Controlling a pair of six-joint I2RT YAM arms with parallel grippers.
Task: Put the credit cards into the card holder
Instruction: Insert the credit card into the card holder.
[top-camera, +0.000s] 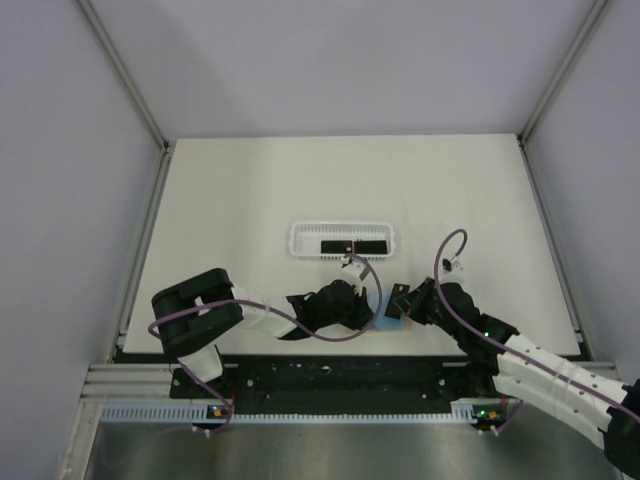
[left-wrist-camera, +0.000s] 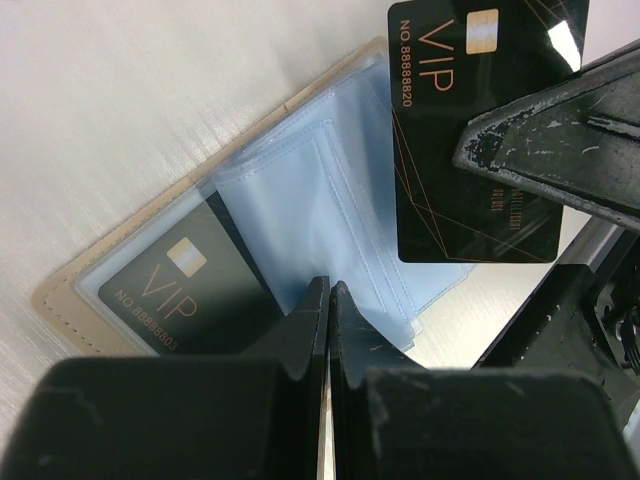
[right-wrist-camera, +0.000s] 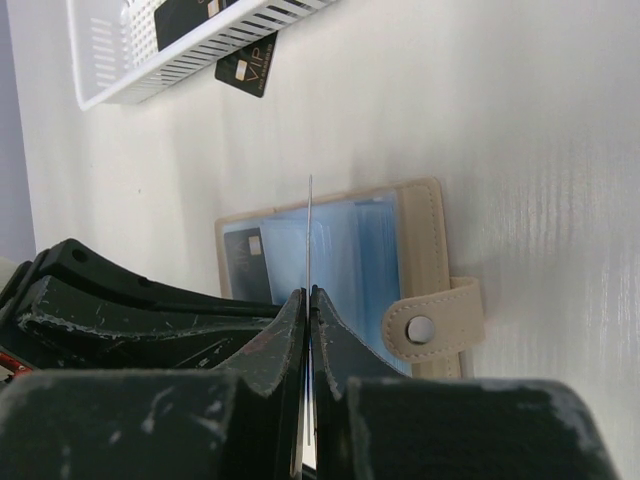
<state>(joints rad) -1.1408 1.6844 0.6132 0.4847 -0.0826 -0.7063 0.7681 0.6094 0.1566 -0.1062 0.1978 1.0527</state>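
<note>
Overhead first: we are noting the white basket (top-camera: 298, 238) lying mid-table with two cards (top-camera: 330, 245) in it, and both arms reaching in just before it. The left gripper (top-camera: 362, 303) is resting at the card holder (top-camera: 376, 308), in our judgement to steady it. The right gripper (top-camera: 408, 300) is holding a black card (top-camera: 395, 305) just beside it. Jaw detail is too small to read here.

From the left wrist, we are seeing the left gripper (left-wrist-camera: 329, 295) with its jaws pressed together over the clear sleeves (left-wrist-camera: 300, 190) of the open card holder (left-wrist-camera: 70, 300). Whether a sleeve leaf is being nipped, we cannot tell. One stored card (left-wrist-camera: 170, 285) is sitting in a pocket. The black card (left-wrist-camera: 440, 150) is hanging above the sleeves, partly hidden behind one of the right gripper's fingers (left-wrist-camera: 550, 140).

From the right wrist, the right gripper (right-wrist-camera: 309, 300) is pinching the black card (right-wrist-camera: 310, 230) edge-on, pointing it towards the card holder (right-wrist-camera: 425, 240), presumably for sliding into a sleeve. The snap tab (right-wrist-camera: 430, 328) is lying undone. The left arm's dark body is covering the holder's near-left part. One loose card (right-wrist-camera: 245, 70) is showing at the basket's wall (right-wrist-camera: 120, 70); inside or outside, we cannot say.
</note>
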